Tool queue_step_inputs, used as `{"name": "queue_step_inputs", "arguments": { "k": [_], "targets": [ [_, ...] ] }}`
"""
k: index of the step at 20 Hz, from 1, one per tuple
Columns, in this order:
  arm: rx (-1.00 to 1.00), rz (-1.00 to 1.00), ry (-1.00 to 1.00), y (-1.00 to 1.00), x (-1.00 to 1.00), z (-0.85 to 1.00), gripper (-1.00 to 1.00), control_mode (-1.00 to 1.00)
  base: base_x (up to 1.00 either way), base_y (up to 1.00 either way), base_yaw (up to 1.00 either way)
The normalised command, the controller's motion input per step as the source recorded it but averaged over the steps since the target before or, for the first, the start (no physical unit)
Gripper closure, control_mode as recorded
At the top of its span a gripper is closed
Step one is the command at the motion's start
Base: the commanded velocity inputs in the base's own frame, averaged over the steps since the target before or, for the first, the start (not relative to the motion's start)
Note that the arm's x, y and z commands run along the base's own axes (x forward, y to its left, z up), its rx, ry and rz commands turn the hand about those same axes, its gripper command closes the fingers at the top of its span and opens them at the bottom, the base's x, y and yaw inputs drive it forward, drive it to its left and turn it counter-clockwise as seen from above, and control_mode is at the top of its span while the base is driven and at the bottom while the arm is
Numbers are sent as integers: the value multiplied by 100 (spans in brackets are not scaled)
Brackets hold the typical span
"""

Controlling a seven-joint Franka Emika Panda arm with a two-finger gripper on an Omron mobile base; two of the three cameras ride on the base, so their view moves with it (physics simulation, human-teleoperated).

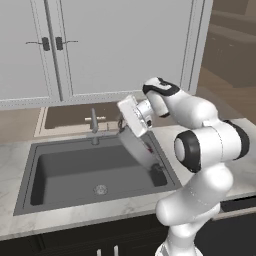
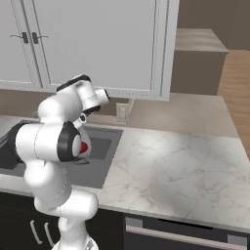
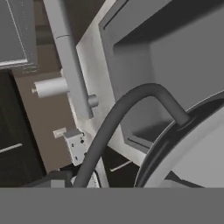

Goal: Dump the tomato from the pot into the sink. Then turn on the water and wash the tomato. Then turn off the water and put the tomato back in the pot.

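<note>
A simulated kitchen with white cabinet doors above a pale marbled counter (image 1: 15, 220). Set into it is the sink (image 1: 65, 167), a dark grey basin with a round drain (image 1: 100, 189) and a slim faucet (image 1: 93, 121) at its back edge. Over the sink's right side the pot (image 1: 141, 147) is tipped steeply on its edge, its open mouth turned rightward toward the arm, rim running from upper left down to lower right. A sliver of the red tomato (image 2: 83, 147) shows inside it. The pincer (image 1: 124, 125) is at the pot's upper rim; in the hand view a dark loop handle (image 3: 131, 109) arches just ahead of the fingers, which stand wide apart.
</note>
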Motion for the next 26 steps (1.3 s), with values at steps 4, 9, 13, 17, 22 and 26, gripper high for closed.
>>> {"name": "queue_step_inputs", "arguments": {
  "k": [4,9,13,17,22,26],
  "targets": [
    [20,0,0,0,49,0,100,-100,0,0,0],
    [21,0,0,1,31,0,100,-100,0,0,0],
    [21,0,2,0,18,0,100,-100,0,0,0],
    [21,0,1,0,24,0,100,-100,0,0,0],
    [19,0,1,0,25,0,100,-100,0,0,0],
    [16,0,1,0,26,-2,100,-100,0,0,0]
  ]
}}
